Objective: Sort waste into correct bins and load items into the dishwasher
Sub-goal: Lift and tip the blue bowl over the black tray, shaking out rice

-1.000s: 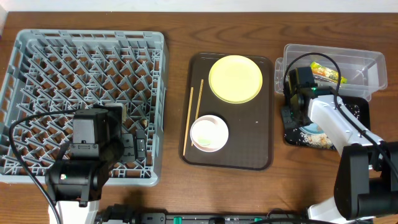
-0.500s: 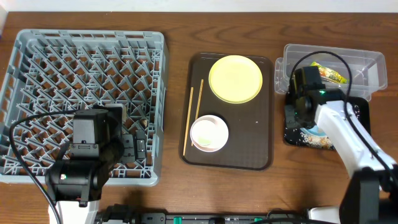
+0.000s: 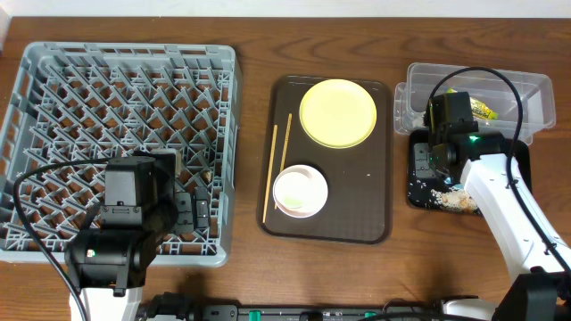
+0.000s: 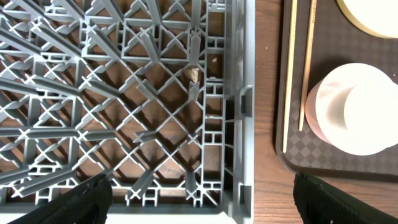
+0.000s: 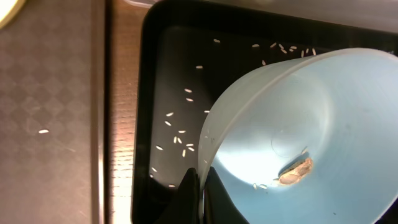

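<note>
My right gripper [image 5: 202,186] is shut on the rim of the light-blue bowl [image 5: 298,137], which hangs tilted over the glossy black tray [image 5: 149,93]. White rice grains [image 5: 177,134] lie scattered on that tray, and a brownish scrap [image 5: 295,171] clings inside the bowl. The snack wrapper [image 3: 477,107] lies in the clear tub [image 3: 526,89]. My left gripper [image 4: 200,180] is open above the near right corner of the grey dish rack [image 4: 124,93], holding nothing. The yellow plate [image 3: 337,113], the pinkish bowl with the white cup [image 3: 300,191] in it, and the chopsticks [image 3: 277,169] sit on the brown serving tray [image 3: 366,205].
The black tray [image 3: 424,198] lies just in front of the clear tub, right of the serving tray. A strip of bare wood separates the rack [image 3: 120,143] from the serving tray. One stray rice grain [image 5: 43,131] lies on the serving tray.
My right arm has risen over the black tray with the bowl still gripped. More rice shows on the tray. The left arm has not moved.
</note>
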Controlling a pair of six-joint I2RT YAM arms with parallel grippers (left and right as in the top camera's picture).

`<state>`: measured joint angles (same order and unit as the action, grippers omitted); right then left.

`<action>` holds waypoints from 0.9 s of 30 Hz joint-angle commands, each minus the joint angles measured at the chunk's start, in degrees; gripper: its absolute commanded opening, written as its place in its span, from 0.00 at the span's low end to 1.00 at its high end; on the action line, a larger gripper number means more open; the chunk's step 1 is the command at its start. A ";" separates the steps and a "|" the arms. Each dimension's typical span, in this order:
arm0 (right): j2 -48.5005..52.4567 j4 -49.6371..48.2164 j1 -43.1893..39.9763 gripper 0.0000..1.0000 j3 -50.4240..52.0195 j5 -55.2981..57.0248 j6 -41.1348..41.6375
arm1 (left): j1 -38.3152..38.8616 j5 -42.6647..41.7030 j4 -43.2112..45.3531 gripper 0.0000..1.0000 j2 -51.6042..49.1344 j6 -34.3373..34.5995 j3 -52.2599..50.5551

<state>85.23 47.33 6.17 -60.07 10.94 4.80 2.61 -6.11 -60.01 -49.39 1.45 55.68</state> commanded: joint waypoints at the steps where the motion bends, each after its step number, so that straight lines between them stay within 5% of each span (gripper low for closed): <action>1: -0.63 -0.66 -0.55 0.01 -1.11 -3.06 0.59 | -0.28 -0.76 -0.20 0.95 0.02 0.09 1.18; 10: -0.63 -1.92 -0.52 0.01 -1.11 -10.71 -1.33 | -0.28 -0.76 -0.17 0.95 0.02 0.09 1.18; 19: -1.97 -5.77 -0.39 0.01 -1.73 -33.09 -10.78 | -0.28 -0.76 -0.17 0.95 0.02 0.09 1.18; 27: -2.60 -17.27 3.26 0.01 -2.40 -43.98 -10.36 | -0.28 -0.76 -0.15 0.95 0.02 0.09 1.18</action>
<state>83.70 32.05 7.16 -60.77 -26.59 -4.69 2.61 -6.11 -60.03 -49.39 1.45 55.68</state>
